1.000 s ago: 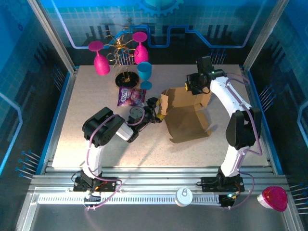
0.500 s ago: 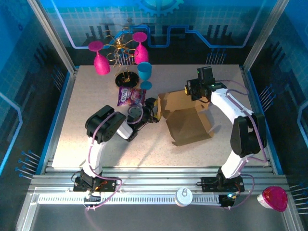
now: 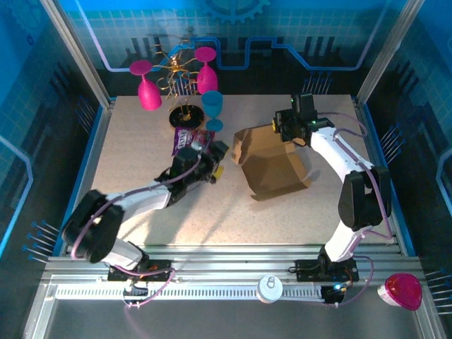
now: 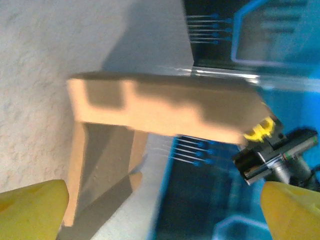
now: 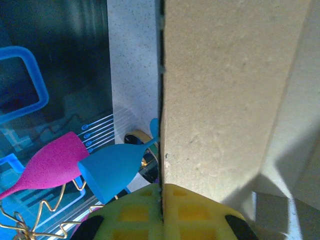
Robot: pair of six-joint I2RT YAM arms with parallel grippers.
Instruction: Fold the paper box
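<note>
Left gripper [image 3: 214,161] first: it hangs well above the table [image 3: 134,162] with its jaws spread wide. Its wrist view puts one yellow fingertip [image 4: 30,210] in each lower corner and nothing between them. It sits just beside the purple snack packet [image 3: 189,141] and apart from the paper box [image 3: 272,169], with a strip of bare table between gripper and cardboard.

Over to the right gripper [image 3: 281,130], and this one has a grip. Its yellow pads [image 5: 180,200] are pressed together on the box's far top edge, and the cardboard panel runs straight down into the pinch in its wrist view.

The box itself sits right of the table's centre, plain brown and half raised. A broad panel slopes down toward the near side, and a shorter flap stands up on the side facing the left arm. From the left wrist it reads as a long brown slab with shadow beneath it, the right gripper's dark body at its far end.

Behind the left gripper, at the back of the table, stands a gold wire rack [image 3: 176,70] with two pink goblets [image 3: 147,90] and a blue goblet [image 3: 212,106] beside it.
</note>
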